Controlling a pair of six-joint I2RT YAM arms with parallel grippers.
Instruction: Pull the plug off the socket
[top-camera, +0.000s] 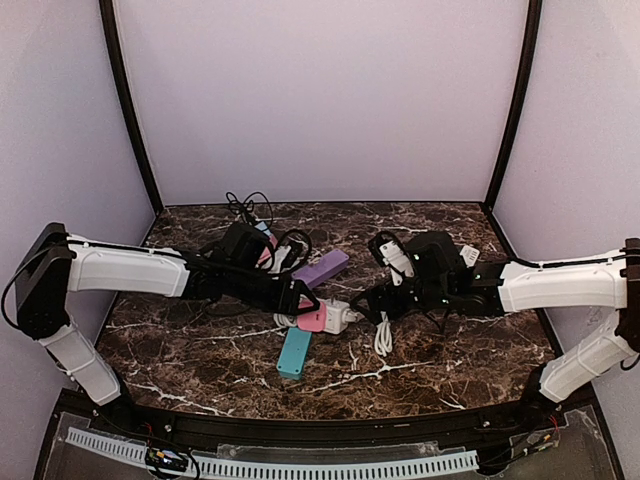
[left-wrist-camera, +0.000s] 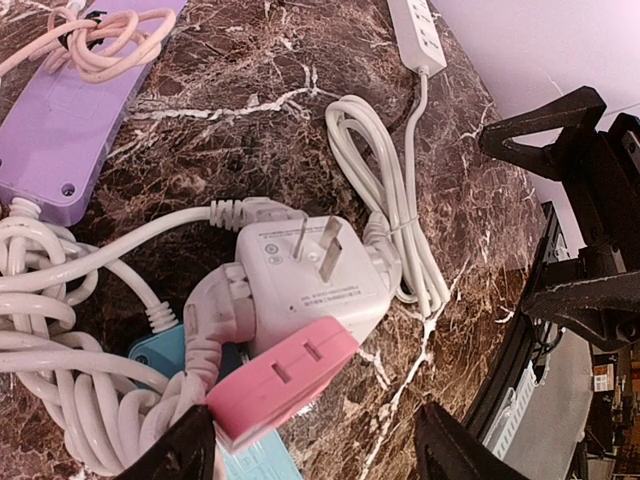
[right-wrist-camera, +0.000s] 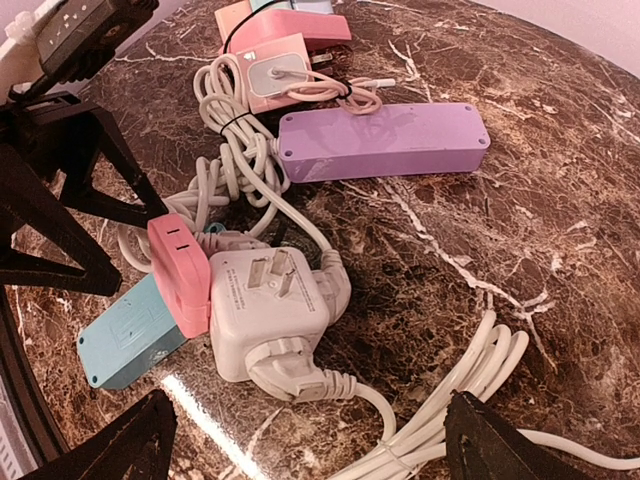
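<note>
Teal strip (top-camera: 295, 352) lies nearest, partly under the cluster. Just past it, mid-worktop (top-camera: 450, 360), the pink plug (left-wrist-camera: 285, 380) appears seated in one side of the white cube (left-wrist-camera: 310, 270). A corded plug (right-wrist-camera: 285, 365) is seated in another side.

Left fingers (left-wrist-camera: 455, 445) are open, set astride the pink plug, one at its corner, the other clear. Right fingers (right-wrist-camera: 120, 445) are spread wide just short of the cube, nothing held.

Pink body should be centred and gripped on its flat faces before any pull. Cube should be pinned by the right fingers, clear of the upturned prongs (left-wrist-camera: 320, 245). Pull is best taken straight along the pin axis, no twist. Cords (left-wrist-camera: 60, 330) are likely to drag.

Purple strip (top-camera: 320, 268) beyond should be left alone.
</note>
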